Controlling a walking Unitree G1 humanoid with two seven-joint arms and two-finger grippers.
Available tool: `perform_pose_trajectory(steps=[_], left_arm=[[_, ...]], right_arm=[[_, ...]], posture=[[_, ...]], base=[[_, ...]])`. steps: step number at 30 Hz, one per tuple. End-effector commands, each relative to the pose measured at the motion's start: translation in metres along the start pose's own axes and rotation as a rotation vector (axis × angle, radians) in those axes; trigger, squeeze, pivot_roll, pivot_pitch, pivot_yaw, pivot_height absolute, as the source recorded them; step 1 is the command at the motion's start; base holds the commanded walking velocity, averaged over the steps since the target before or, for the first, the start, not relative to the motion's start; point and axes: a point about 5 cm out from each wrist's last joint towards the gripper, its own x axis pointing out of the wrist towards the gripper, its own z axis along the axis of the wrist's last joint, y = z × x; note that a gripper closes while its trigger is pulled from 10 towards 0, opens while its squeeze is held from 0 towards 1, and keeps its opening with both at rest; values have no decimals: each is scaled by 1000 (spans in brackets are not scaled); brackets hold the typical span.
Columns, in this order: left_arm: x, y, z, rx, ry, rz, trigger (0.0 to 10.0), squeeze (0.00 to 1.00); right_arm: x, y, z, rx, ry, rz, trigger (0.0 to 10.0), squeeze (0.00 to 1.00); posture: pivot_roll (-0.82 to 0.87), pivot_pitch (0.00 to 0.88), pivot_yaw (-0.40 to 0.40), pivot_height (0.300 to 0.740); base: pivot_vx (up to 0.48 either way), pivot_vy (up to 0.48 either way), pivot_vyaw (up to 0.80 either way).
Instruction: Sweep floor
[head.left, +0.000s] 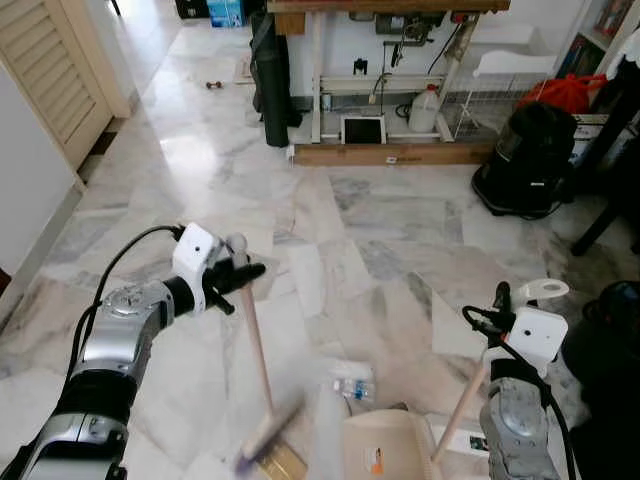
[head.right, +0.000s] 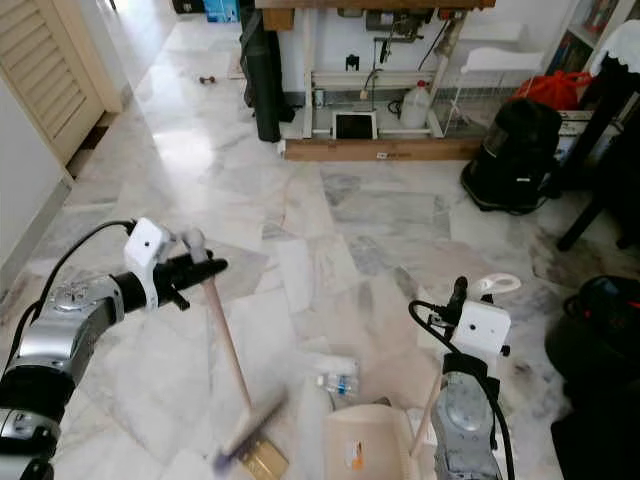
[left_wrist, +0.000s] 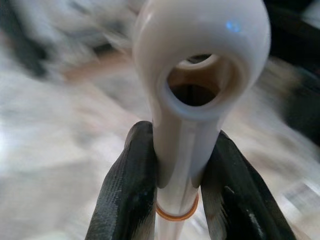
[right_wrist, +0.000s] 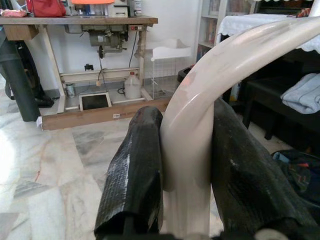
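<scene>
Broom (head.left: 257, 352) leaned across the glossy marble floor (head.left: 400, 220), its blurred bristles down beside crumpled litter (head.left: 352, 385). The left gripper (left_wrist: 180, 187) was clamped on its smooth, cream, looped handle top, probably for reach. The right gripper (right_wrist: 187, 165) pinched the beige dustpan (head.left: 385, 445) handle, keeping the pan's mouth close to catch debris.

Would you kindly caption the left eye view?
Left gripper sweeps a broom toward the dustpan held by the right gripper.

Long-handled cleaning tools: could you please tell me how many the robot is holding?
2: the broom in the left end effector, the dustpan by its handle in the right end effector.
</scene>
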Motion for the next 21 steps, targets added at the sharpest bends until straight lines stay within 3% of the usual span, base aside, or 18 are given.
perform_pose_trajectory(steps=[1,2,7,13,21], left_arm=[[2,9,10,8,-78,125,10000,0],[1,10,8,-2,-99,211,10000,0],[0,7,-4,-32,-131,367,10000,0],[6,-14,-19,-41,-141,394,10000,0],[10,-22,-23,-38,-155,408,10000,0]], right_arm=[[3,2,3,14,-17,1,10000,0],[3,2,3,15,-17,1,10000,0],[3,2,4,16,-21,0,10000,0],[2,1,5,17,-29,-6,10000,0],[1,2,5,19,-33,1,10000,0]], posture=[[70,60,8,740],[67,62,8,740],[61,60,8,740],[54,60,8,740],[52,45,11,740]], base=[[0,0,0],[0,0,0],[0,0,0],[0,0,0],[0,409,0]])
